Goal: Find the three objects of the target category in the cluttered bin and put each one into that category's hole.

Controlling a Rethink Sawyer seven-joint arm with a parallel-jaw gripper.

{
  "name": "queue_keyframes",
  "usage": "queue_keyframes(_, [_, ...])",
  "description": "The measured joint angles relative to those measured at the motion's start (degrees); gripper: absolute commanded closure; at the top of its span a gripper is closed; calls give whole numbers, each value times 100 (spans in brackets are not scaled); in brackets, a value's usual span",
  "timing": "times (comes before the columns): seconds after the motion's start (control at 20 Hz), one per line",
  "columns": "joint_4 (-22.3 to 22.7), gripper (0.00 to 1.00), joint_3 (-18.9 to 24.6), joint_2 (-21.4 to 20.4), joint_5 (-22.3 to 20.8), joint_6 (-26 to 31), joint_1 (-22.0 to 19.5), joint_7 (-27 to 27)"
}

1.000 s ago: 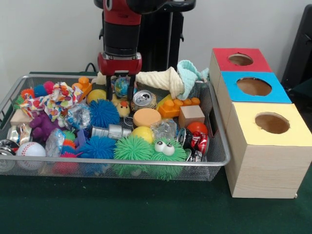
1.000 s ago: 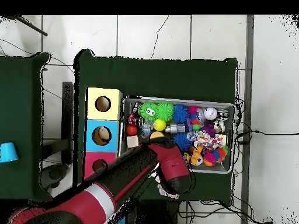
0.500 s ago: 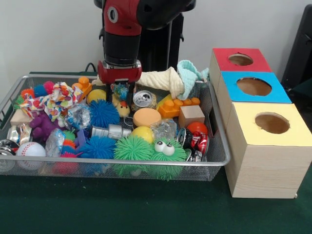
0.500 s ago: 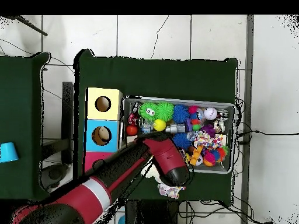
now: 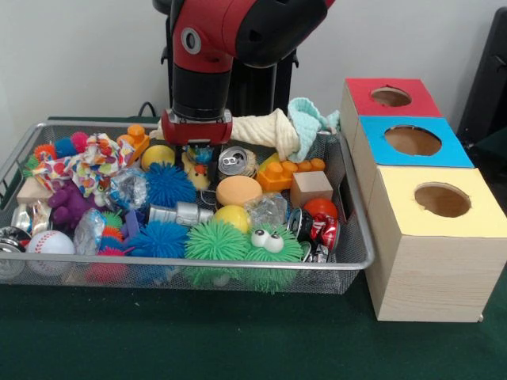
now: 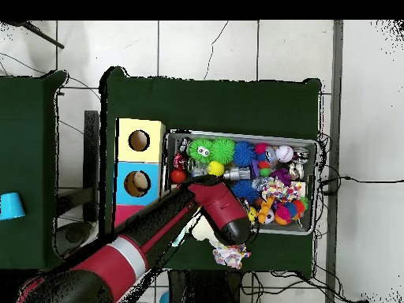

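The bin (image 5: pixel 238 262) of silver wire mesh lies on the green table, full of toys; it also shows in the overhead view (image 6: pixel 237 135). The hole (image 5: pixel 390 96) in the red panel tops the farthest box at the right. My gripper (image 5: pixel 197 158) is down inside the bin's back middle, open, its fingers either side of a yellow duck. A silver can (image 5: pixel 235 161) lies right beside it. In the overhead view my arm (image 6: pixel 213 209) covers the gripper and the red panel's hole.
Boxes with a blue-panelled hole (image 5: pixel 413 140) and a yellow-panelled hole (image 5: pixel 442 199) stand in front of the red one. A cream towel (image 5: pixel 261 127) and a mint cloth (image 5: pixel 310 119) hang over the bin's back rim. Spiky balls, a baseball (image 5: pixel 50 242) and blocks crowd the bin.
My gripper has come down from just above the toys into the bin's back middle, and the arm has leaned further over the bin. The toys have not visibly moved.
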Motion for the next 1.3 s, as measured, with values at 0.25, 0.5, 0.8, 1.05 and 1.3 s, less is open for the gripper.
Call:
queue_keyframes(0.25, [-7, 0, -1, -1, -59, -13, 1, 63])
queue_keyframes(0.5, [-10, 0, -1, -7, -104, -153, 1, 63])
queue_keyframes(0.8, [-19, 100, 0, -8, -103, -171, 1, 63])
queue_keyframes(1.05, [-30, 100, 2, -9, -101, -171, 1, 63])
queue_keyframes(1.3, [-31, 100, 15, -12, -100, -171, -1, 63])
